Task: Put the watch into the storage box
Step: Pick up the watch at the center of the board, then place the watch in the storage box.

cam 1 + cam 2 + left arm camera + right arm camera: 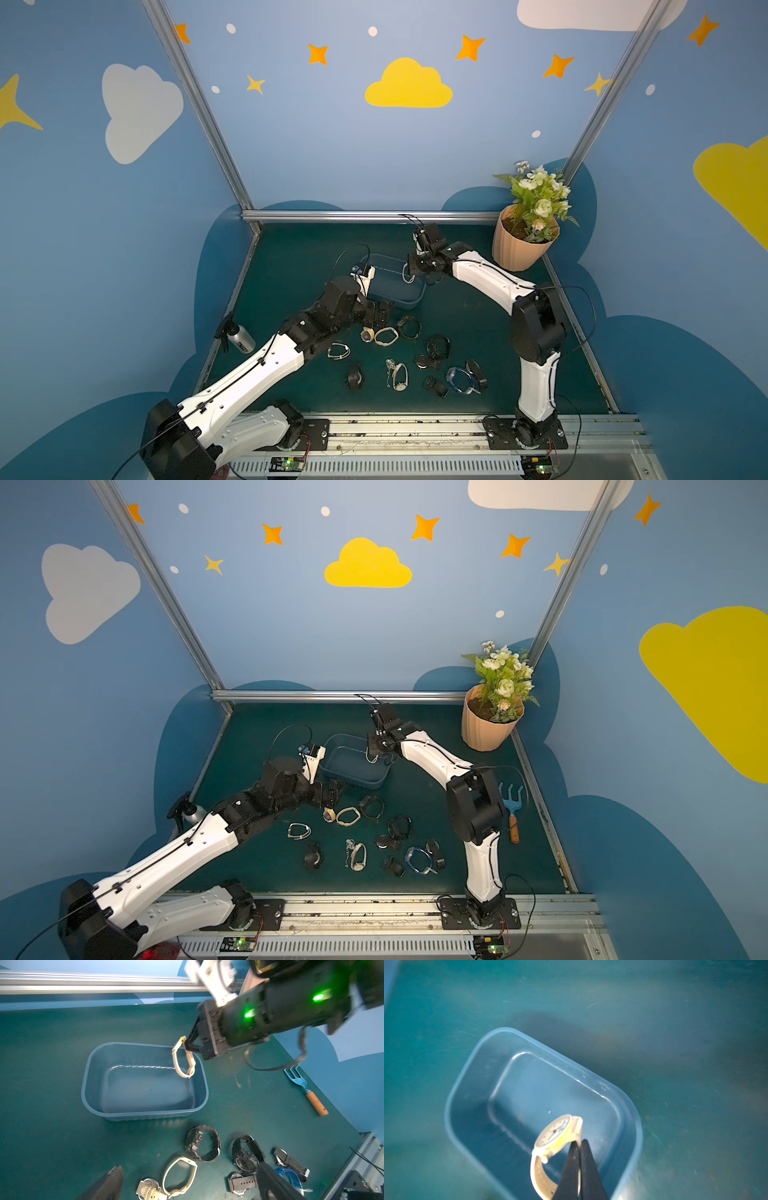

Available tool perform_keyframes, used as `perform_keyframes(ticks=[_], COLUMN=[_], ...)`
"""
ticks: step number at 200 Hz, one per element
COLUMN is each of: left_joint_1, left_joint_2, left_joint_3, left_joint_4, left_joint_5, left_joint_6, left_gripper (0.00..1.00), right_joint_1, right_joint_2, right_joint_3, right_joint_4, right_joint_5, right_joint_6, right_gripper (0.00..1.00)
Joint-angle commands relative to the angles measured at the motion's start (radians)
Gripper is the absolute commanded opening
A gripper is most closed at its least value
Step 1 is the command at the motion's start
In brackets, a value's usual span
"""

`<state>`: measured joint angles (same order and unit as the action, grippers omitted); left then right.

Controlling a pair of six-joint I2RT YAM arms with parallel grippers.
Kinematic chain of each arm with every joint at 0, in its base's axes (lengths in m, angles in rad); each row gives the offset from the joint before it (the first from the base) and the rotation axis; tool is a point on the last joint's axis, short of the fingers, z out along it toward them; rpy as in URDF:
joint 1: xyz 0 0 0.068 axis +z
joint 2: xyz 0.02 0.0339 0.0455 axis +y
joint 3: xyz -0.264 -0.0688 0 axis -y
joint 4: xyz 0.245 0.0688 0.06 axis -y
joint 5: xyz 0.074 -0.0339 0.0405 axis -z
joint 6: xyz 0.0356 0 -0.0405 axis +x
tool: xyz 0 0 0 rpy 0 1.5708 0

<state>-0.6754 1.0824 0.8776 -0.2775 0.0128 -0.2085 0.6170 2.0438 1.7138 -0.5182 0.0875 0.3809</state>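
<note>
1. cream watch hangs from the right gripper. the jaws are pinched shut on the strap right next to the case, and the strap loop dangles free below.
2. it's a thin edge pinch, not a wrap. probably chosen because a strap standing up off the mat is easier to catch than a flat case.
3. the watch is over the box, at the end nearest the right arm and close to that end wall. in the right wrist view the dial sits over bare box floor. it doesn't look to be resting on the floor, though the height is hard to tell.
4. the box looks empty otherwise. carry looks done, and only the release is left.
5. left gripper has its fingers spread wide and holds nothing. it hovers low just beside the box's near wall, above the spare watches. my guess is it's kept out of the drop path.
6. the spare watches are scattered on the mat between the box and the arm bases, none touching the box. they're a mix of black and cream, plus a blue one.
7. risk: the watch is near the end wall, so the loop could catch the rim or land half out. nudging it inward or lower before opening looks safer.
8. pot and rake are off to the right side, well apart and not involved.
</note>
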Motion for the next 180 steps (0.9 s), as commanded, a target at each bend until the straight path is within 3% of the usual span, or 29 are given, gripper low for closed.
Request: perform_keyframes(ticks=[1, 127, 145, 168, 180], left_joint_1=[0.001, 0.0, 0.0, 0.0, 0.0], left_joint_2=[0.004, 0.017, 0.017, 0.018, 0.018], left_joint_3=[0.011, 0.023, 0.024, 0.027, 0.027], left_joint_4=[-0.005, -0.022, -0.025, -0.029, -0.033], left_joint_5=[-0.019, -0.045, -0.048, -0.064, -0.071], left_joint_6=[0.015, 0.011, 0.011, 0.011, 0.009], left_gripper=[1.0, 1.0, 1.0, 1.0, 1.0], right_joint_1=[-0.002, 0.001, 0.0, 0.0, 0.001], right_joint_2=[0.049, 0.248, 0.245, 0.187, 0.152], right_joint_3=[0.05, 0.189, 0.204, 0.183, 0.174], right_joint_4=[-0.057, -0.101, -0.112, -0.085, -0.073], right_joint_5=[0.006, -0.007, -0.015, -0.023, -0.029], right_joint_6=[-0.046, -0.061, -0.056, -0.051, -0.05], right_gripper=[0.0, 0.0, 0.1, 0.42, 0.51])
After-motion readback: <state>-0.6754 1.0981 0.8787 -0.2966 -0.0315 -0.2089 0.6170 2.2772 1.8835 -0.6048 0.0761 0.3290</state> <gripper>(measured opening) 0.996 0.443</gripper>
